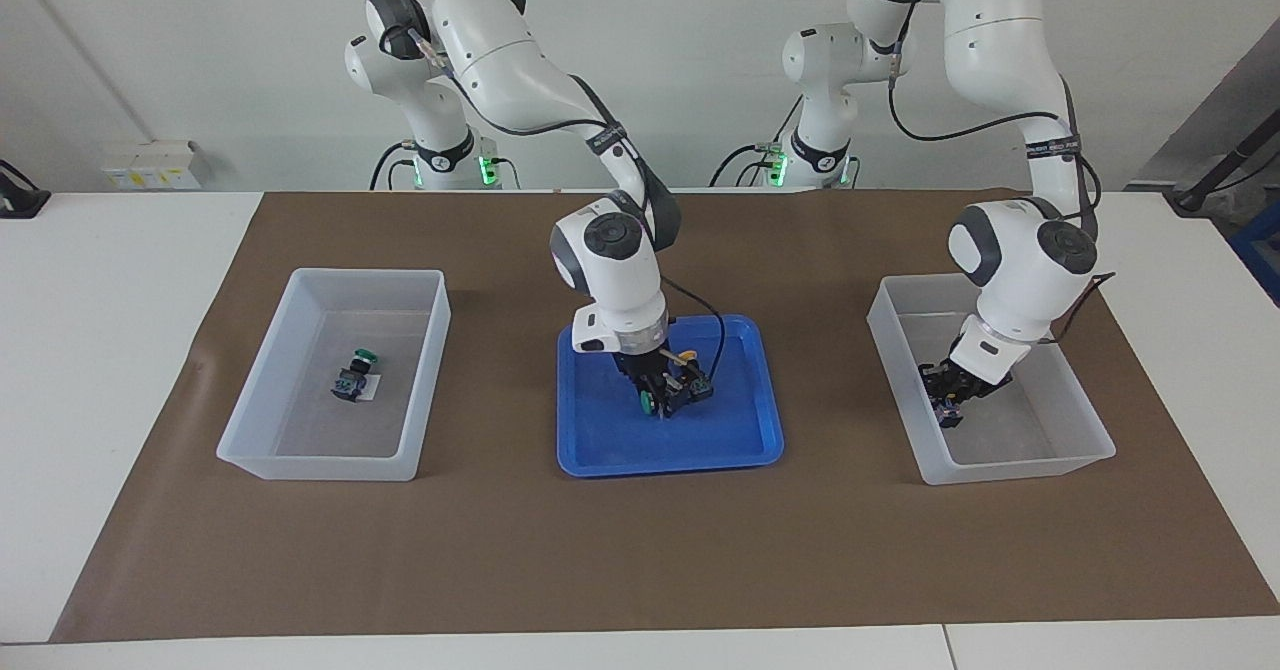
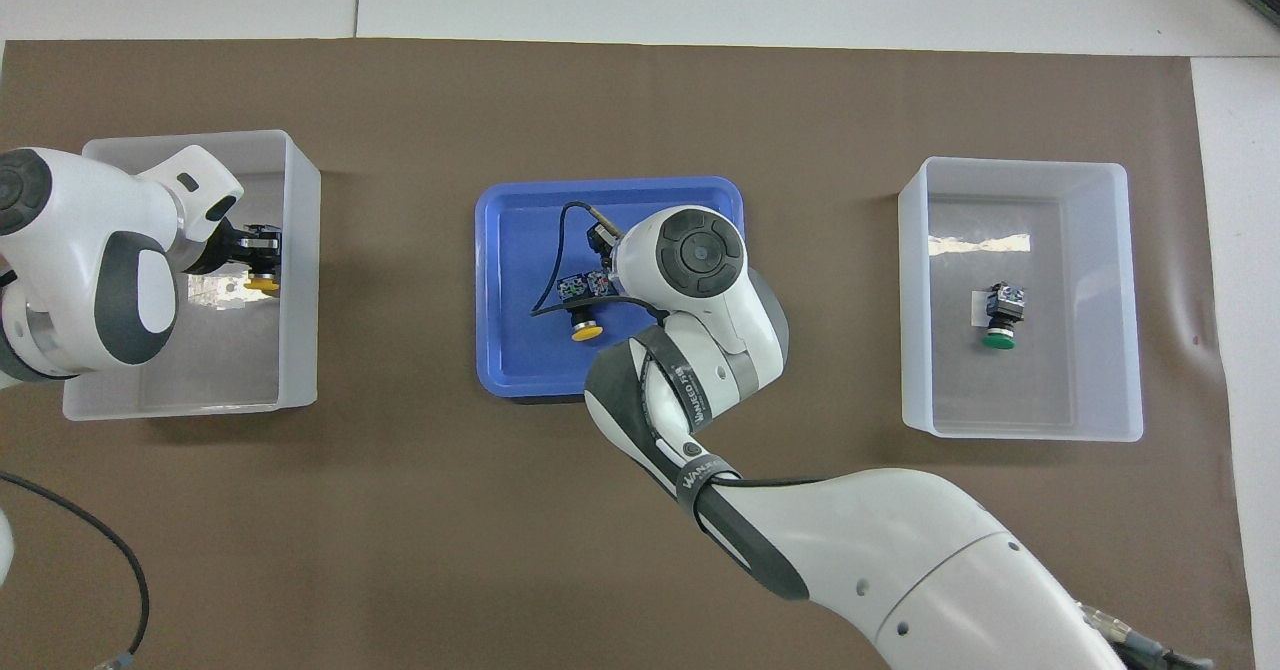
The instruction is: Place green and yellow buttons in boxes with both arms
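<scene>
My right gripper [image 1: 661, 399] is down in the blue tray [image 1: 720, 440], its fingers closing on a green button [image 1: 648, 407]. A yellow button [image 2: 585, 329] lies in the tray beside it, partly under the right wrist's cable in the overhead view. My left gripper [image 1: 947, 410] is low inside the box [image 1: 1000, 473] toward the left arm's end, shut on a second yellow button [image 2: 262, 285]. Another green button [image 2: 1000, 322] lies on the floor of the box [image 2: 1010, 164] toward the right arm's end.
A brown mat [image 1: 640, 550] covers the table's middle, with the tray and both boxes on it. The blue tray [image 2: 520, 350] sits between the two boxes. A cable from the right wrist hangs over the tray.
</scene>
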Robot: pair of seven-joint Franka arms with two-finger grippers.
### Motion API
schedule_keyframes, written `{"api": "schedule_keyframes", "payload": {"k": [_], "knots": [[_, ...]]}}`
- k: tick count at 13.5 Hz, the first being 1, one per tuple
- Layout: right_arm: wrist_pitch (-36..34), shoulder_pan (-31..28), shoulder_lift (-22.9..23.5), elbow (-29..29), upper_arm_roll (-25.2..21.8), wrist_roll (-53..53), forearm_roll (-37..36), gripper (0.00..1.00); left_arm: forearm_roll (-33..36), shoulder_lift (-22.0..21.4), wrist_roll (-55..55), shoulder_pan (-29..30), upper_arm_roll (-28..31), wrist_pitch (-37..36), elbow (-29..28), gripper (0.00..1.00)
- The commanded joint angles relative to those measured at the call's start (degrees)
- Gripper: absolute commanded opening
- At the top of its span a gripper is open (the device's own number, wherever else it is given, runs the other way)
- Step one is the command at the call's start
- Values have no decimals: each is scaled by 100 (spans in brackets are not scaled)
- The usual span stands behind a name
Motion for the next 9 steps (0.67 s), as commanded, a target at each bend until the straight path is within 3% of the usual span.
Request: {"api": "schedule_keyframes", "payload": {"k": [1, 6, 9], "knots": [[-46, -85, -117, -38, 74, 41, 118, 0, 110, -53, 31, -41, 62, 271, -251, 32], [-651, -428, -994, -73, 66, -161, 127, 0, 391, -1, 49, 38, 62, -228, 213, 76], [-1449, -883, -1592, -99, 39, -1009, 13, 0, 435, 131, 66, 47, 62, -1212, 1152, 77]]}}
